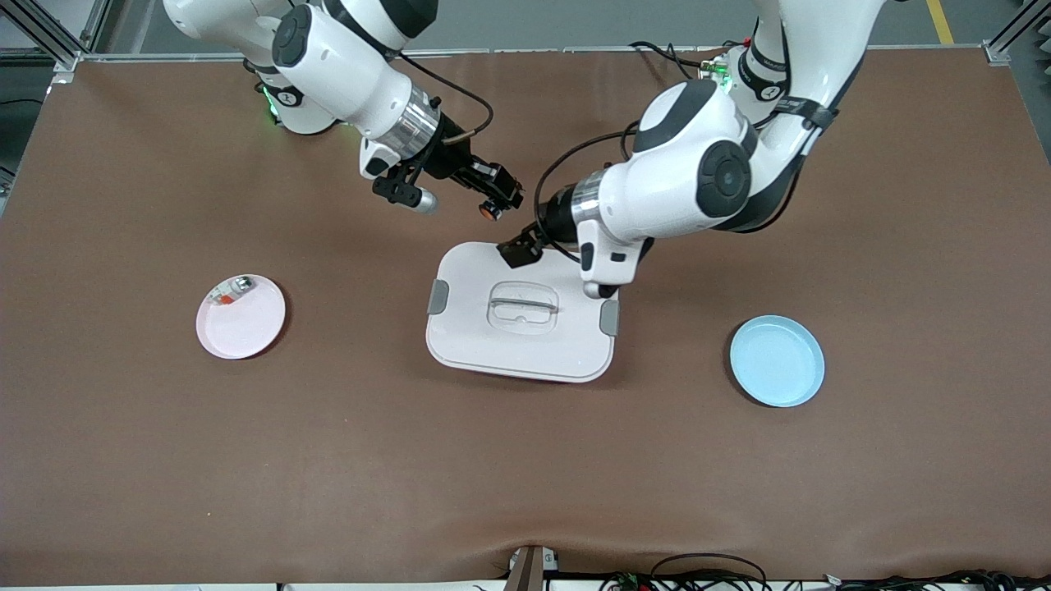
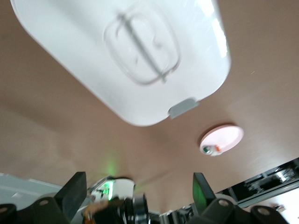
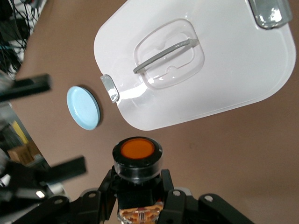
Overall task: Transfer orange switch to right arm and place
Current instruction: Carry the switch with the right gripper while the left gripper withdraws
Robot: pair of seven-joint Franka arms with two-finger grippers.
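Note:
The orange switch [image 1: 491, 210] is a stubby black cylinder with a round orange end. It is held in my right gripper [image 1: 498, 199], over bare table just off the white box's edge. In the right wrist view the switch [image 3: 137, 156] sits clamped between the black fingers of the right gripper [image 3: 138, 184]. My left gripper [image 1: 519, 249] is open and empty, close beside the switch and over the white box's edge nearest the robots. In the left wrist view its fingers [image 2: 74, 191] stand wide apart, with the right gripper showing farther off between them.
A white lidded box [image 1: 460, 328] with grey clips and a handle lies mid-table. A pink plate [image 1: 246, 328] toward the right arm's end holds a silvery-white part [image 1: 230, 290]. A blue plate [image 1: 777, 361] lies toward the left arm's end.

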